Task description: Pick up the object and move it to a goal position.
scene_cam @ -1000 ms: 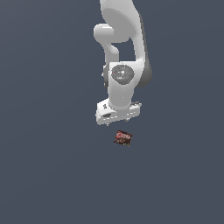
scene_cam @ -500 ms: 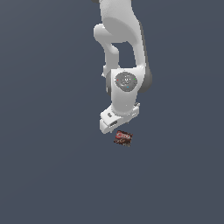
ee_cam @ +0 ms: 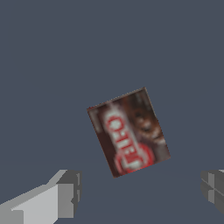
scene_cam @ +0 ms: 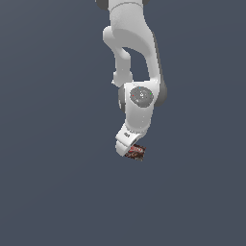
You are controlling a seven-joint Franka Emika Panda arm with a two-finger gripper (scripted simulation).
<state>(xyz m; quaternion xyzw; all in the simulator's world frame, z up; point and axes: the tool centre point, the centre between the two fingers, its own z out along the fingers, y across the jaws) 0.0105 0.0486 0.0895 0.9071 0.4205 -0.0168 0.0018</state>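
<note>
In the exterior view the white arm reaches down over the plain grey worktop (scene_cam: 53, 182), its claw (scene_cam: 126, 150) low and just beside the object (scene_cam: 136, 152), partly covering it. In the wrist view the claw's fingers (ee_cam: 65, 192) stand wide apart, nothing between them; the object (ee_cam: 128, 131) lies flat, skewed, beyond them.

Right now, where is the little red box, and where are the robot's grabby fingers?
Little red box (ee_cam: 128, 132), wrist view: middle of its red label.
Fingers (ee_cam: 65, 196), wrist view: grey tip of one finger.
Gripper (ee_cam: 140, 194), wrist view: open gap between fingertips.
</note>
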